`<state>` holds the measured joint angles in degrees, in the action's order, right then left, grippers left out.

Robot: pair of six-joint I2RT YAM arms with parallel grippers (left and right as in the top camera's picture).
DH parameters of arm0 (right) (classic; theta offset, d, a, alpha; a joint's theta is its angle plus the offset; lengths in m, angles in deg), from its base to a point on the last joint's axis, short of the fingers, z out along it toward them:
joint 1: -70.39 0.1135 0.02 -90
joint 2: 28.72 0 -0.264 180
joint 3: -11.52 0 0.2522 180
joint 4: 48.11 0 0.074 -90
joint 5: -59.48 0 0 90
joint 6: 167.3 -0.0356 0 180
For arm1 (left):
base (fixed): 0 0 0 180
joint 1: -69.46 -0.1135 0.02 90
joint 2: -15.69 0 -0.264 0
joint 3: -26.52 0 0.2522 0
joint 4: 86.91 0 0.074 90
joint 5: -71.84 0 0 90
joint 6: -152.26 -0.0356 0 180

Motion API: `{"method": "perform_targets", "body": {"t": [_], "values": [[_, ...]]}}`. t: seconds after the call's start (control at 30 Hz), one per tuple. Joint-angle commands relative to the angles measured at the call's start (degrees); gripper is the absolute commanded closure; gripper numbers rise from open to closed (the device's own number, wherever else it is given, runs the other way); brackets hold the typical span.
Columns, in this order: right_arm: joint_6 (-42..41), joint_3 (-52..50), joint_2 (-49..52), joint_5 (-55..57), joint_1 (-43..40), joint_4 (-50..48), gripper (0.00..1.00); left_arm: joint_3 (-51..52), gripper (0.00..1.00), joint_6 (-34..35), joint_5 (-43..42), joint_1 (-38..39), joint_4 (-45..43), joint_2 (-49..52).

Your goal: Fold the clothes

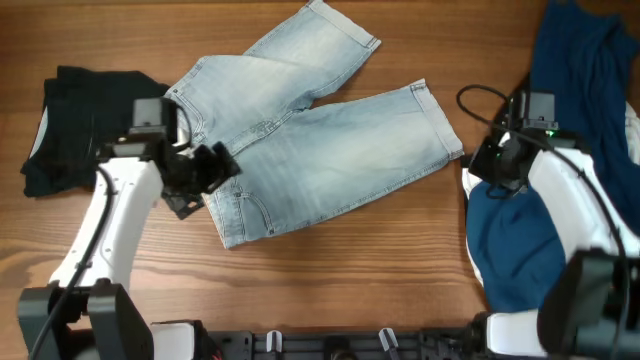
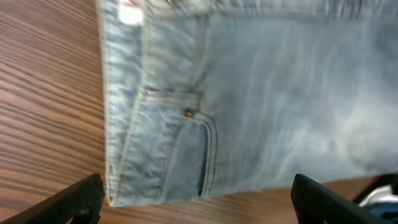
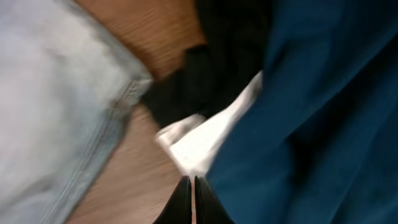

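Observation:
The pale light-blue denim shorts (image 1: 310, 140) lie spread flat in the middle of the table, with the legs pointing up-right and right. My left gripper (image 1: 205, 185) is open wide over the waistband's lower-left corner. The left wrist view (image 2: 199, 208) shows its fingers on either side of that corner and a pocket of the shorts (image 2: 186, 137). A folded black garment (image 1: 70, 125) lies at the far left. The deep-blue garment (image 1: 580, 60) lies heaped at the right. My right gripper (image 1: 482, 172) is shut at its left edge. In the right wrist view (image 3: 191, 182) its tips are at a white patch (image 3: 205, 140) of the blue cloth (image 3: 311, 112).
The wood table (image 1: 330, 270) shows bare in front of the shorts and between the shorts' leg hem (image 3: 118, 106) and the blue garment. Black cables run by the right arm (image 1: 480, 95).

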<state>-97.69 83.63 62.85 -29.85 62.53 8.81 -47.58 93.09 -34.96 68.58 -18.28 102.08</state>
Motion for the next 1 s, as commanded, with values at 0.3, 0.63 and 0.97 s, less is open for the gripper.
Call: {"method": "perform_targets", "body": {"t": [0.3,0.63,0.97], "values": [[0.24,0.33,14.86,10.99,-22.84,-5.60,0.96,0.50,0.00,-0.59,-0.50,7.54,0.04,0.63],[15.96,6.80,3.06,-30.08,-21.64,-1.03,0.48,1.03,0.00,-0.55,-0.50,7.54,3.61,0.63],[3.50,4.15,12.41,-18.12,-0.44,-7.39,0.35,5.38,0.00,-0.42,-0.50,7.54,2.21,0.63]]}}
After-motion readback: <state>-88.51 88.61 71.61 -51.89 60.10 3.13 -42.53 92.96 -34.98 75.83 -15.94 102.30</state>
